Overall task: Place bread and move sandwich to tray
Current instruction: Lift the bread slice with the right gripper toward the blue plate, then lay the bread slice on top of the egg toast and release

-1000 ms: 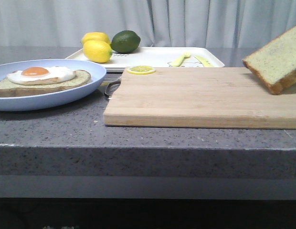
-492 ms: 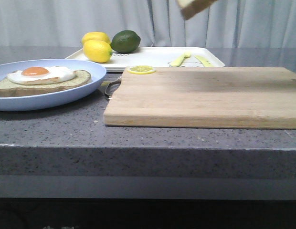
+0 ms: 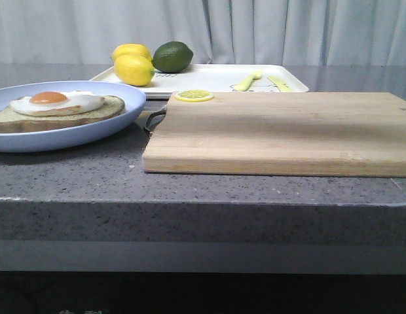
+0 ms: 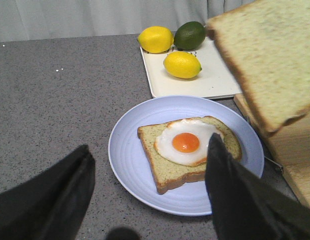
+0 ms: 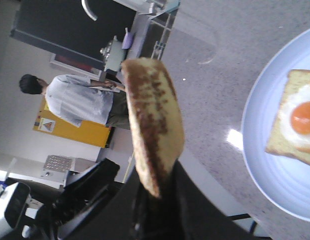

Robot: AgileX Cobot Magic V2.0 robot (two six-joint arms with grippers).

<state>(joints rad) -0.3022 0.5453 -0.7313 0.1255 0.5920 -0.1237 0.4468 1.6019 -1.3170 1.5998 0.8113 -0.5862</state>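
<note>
1. Gone from the front view: the bread [image 4: 267, 60] stood on the right end of the cutting board [image 3: 281, 131] a second ago, showed only at the top edge half a second ago, and is now out of that picture altogether.
2. On the grey desk [image 3: 190, 190], the largest things are the cutting board in the middle and the white tray [image 3: 216, 78] behind it, which holds two lemons and an avocado at its left end.
3. A pale-blue plate [image 4: 130, 145] sits left of the board, carrying the open sandwich [image 4: 187, 150] (one slice topped with a fried egg).
4. The right gripper [image 5: 155, 200] has its jaws clamped on the bread's lower edge, holding the slice in the air beside the plate.
5. The left gripper [image 4: 150, 190] hangs above the plate, jaws wide apart and holding nothing.
6. Step in hand, as I judge it: carrying the bread to the egg. Next, the slice needs levelling, centring over the egg and lowering before release.
</note>
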